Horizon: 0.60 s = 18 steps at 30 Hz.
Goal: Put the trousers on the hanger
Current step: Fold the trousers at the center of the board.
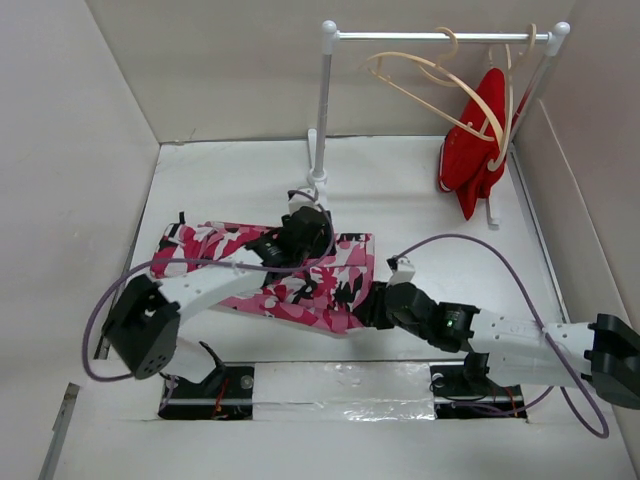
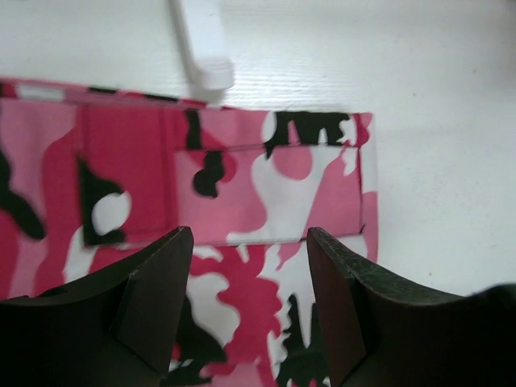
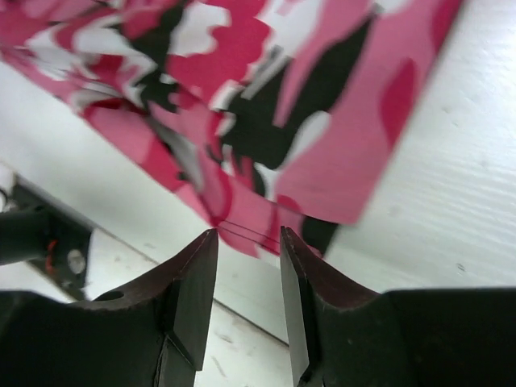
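Observation:
The camouflage trousers (image 1: 205, 245) lie folded flat on the white table, running from the left toward the middle. My left gripper (image 1: 303, 232) is open just above their far edge; in the left wrist view (image 2: 250, 242) its fingers straddle the print below a pocket seam, gripping nothing. My right gripper (image 1: 372, 305) is open at the trousers' near right corner; in the right wrist view (image 3: 248, 235) the hem corner of the trousers (image 3: 266, 121) sits at the fingertips, not clamped. The bare pale hanger (image 1: 451, 44) hangs on the rail at the back.
A white clothes rack (image 1: 322, 100) stands at the back, and its foot (image 2: 201, 40) lies just beyond the trousers' far edge. A second hanger bearing a red garment (image 1: 475, 160) hangs at the rail's right end. Grey walls enclose the table on the left, back and right.

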Available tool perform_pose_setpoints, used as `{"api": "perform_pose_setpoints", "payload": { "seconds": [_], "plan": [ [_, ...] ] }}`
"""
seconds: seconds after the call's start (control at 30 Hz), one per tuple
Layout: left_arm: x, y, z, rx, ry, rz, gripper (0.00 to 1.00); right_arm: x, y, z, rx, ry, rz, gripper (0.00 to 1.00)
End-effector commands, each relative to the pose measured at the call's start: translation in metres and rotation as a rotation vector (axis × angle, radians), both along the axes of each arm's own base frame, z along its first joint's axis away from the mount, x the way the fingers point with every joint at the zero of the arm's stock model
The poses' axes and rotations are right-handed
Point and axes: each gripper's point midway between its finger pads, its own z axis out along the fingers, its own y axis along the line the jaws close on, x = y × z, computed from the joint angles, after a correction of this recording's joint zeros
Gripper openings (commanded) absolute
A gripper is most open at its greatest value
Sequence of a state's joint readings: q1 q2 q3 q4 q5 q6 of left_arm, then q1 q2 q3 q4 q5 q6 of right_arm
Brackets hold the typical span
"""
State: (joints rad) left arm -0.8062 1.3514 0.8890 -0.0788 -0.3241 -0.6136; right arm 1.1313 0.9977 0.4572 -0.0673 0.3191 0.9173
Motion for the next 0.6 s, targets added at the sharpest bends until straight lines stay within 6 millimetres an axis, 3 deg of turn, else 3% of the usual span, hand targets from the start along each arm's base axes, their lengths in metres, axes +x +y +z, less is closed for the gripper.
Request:
{"api": "perform_pose_setpoints", "payload": {
  "seconds": [0.0, 0.03, 0.1, 0.13, 0.2, 0.23, 0.3, 0.4, 0.43, 0.5, 0.57],
  "plan": [
    [0.023, -0.039, 0.019, -0.048, -0.060, -0.093, 0.55, 0.010, -0.003, -0.001, 0.059, 0.008, -0.095, 0.43],
    [0.022, -0.044, 0.013, -0.043, -0.048, -0.098, 0.55, 0.019, -0.005, -0.002, 0.071, 0.005, -0.122, 0.50],
    [0.022, -0.047, -0.004, -0.042, -0.024, -0.098, 0.54, 0.015, -0.002, -0.011, 0.069, 0.049, -0.105, 0.63],
    [0.021, -0.045, -0.008, -0.040, -0.021, -0.092, 0.54, 0.018, -0.003, -0.019, 0.049, 0.064, -0.118, 0.77],
    [0.015, -0.033, -0.016, -0.034, -0.025, -0.070, 0.53, 0.020, 0.000, -0.026, 0.056, 0.069, -0.129, 0.80],
    [0.012, -0.030, -0.009, -0.061, -0.043, -0.065, 0.53, 0.023, -0.002, -0.035, 0.037, 0.080, -0.143, 0.81],
    [0.001, -0.018, -0.021, -0.063, -0.043, -0.054, 0.52, 0.028, -0.003, -0.041, 0.044, 0.084, -0.162, 0.79],
    [-0.010, 0.004, -0.028, -0.066, -0.045, 0.002, 0.51, 0.042, -0.009, -0.046, 0.061, 0.080, -0.208, 0.55],
    [-0.012, 0.010, -0.025, -0.077, -0.055, 0.019, 0.51, 0.045, -0.014, -0.049, 0.049, 0.083, -0.224, 0.32],
    [-0.023, 0.028, -0.039, -0.079, -0.043, 0.068, 0.51, 0.054, -0.029, -0.052, 0.024, 0.083, -0.276, 0.11],
    [-0.027, 0.034, -0.040, -0.082, -0.050, 0.081, 0.51, 0.059, -0.040, -0.049, 0.027, 0.072, -0.300, 0.03]
  ]
}}
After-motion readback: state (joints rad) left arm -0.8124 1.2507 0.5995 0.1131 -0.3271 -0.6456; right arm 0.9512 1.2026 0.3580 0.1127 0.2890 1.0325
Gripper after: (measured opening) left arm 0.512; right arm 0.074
